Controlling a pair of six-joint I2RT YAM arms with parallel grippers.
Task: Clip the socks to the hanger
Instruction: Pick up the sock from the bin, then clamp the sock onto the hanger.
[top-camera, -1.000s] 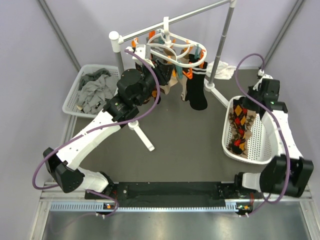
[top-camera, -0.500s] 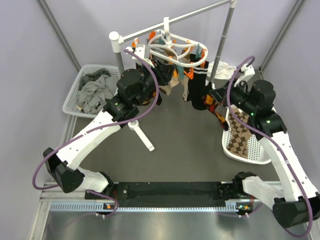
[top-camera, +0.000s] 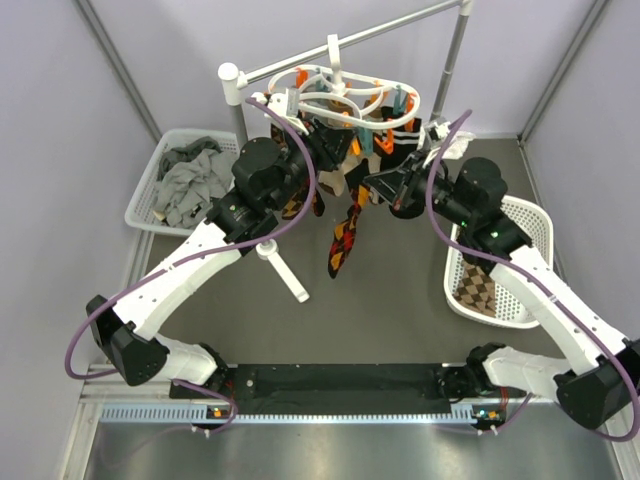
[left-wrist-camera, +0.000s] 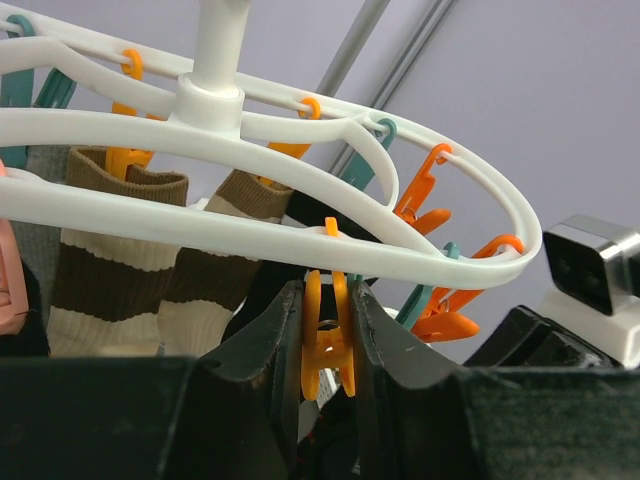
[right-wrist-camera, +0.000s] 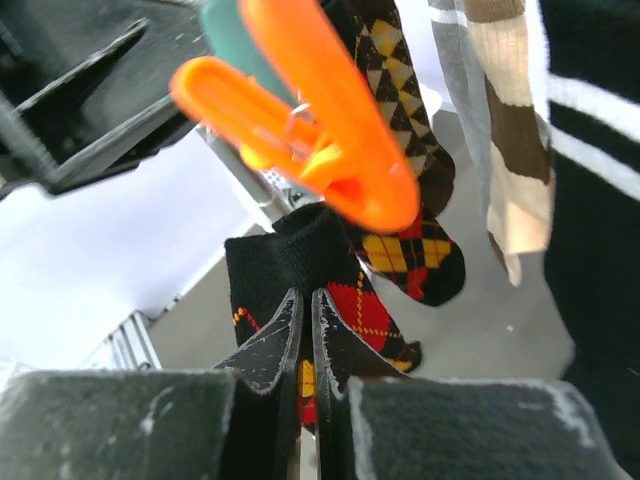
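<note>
The white oval hanger (top-camera: 345, 95) hangs from the rail, with several socks clipped to it. My left gripper (top-camera: 322, 152) is right under the ring (left-wrist-camera: 300, 150), and its jaws squeeze an orange clip (left-wrist-camera: 328, 340). My right gripper (top-camera: 388, 190) is shut on the black cuff of an argyle sock (right-wrist-camera: 300, 255), which hangs below the hanger (top-camera: 343, 235). The cuff sits just under another orange clip (right-wrist-camera: 310, 130). A second argyle sock (right-wrist-camera: 410, 230) hangs clipped behind it. One more argyle sock (top-camera: 478, 290) lies in the right basket.
The white right basket (top-camera: 525, 250) stands beside my right arm. A left basket (top-camera: 150, 185) holds plain grey clothes (top-camera: 190, 180). The rail stand (top-camera: 350, 45) carries the hanger, and its foot (top-camera: 285, 270) juts toward the table's middle. Brown-and-cream striped socks (left-wrist-camera: 110, 270) hang on the hanger.
My right arm swung from the right basket up and left to the hanger, carrying an argyle sock. My left arm stayed at the hanger.
</note>
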